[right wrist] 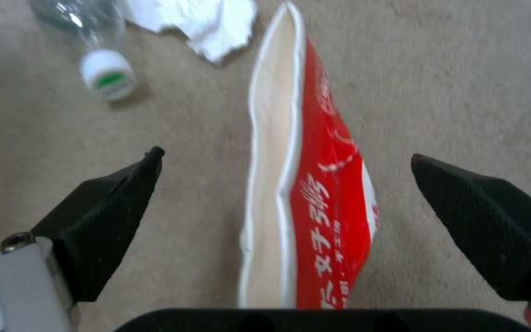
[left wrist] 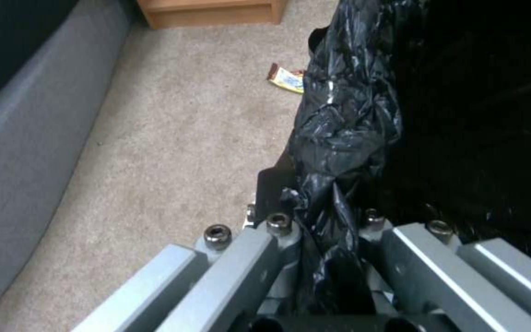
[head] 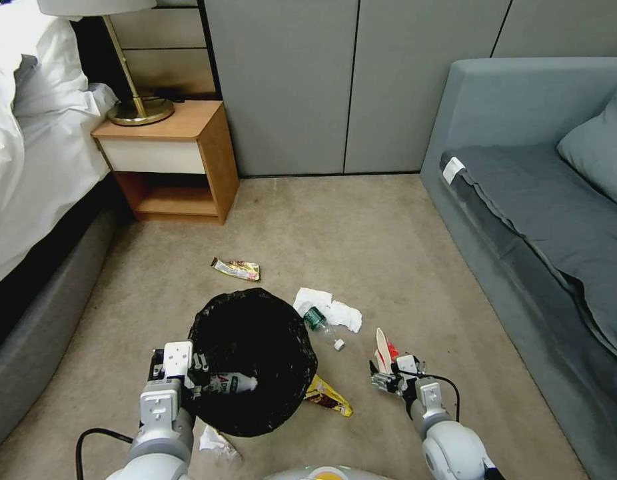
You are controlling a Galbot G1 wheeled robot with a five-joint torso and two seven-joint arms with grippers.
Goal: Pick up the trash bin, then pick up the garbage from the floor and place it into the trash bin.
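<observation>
the red-white carton lies between the spread fingers of the right gripper; flattened and light, it is best pinched across its faces. the trash bin rim is clamped by the left gripper.

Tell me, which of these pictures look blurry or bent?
Head view: sharp, though the sofa edge bows near the frame's side. Left wrist view: soft, with glare streaks on the trash bin liner. Right wrist view: the red-white carton reads clearly; the bottle beyond is blurred.

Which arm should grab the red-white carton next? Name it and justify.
Right. The right gripper hangs open with the red-white carton between its fingers, while the left gripper is shut on the trash bin rim.
</observation>
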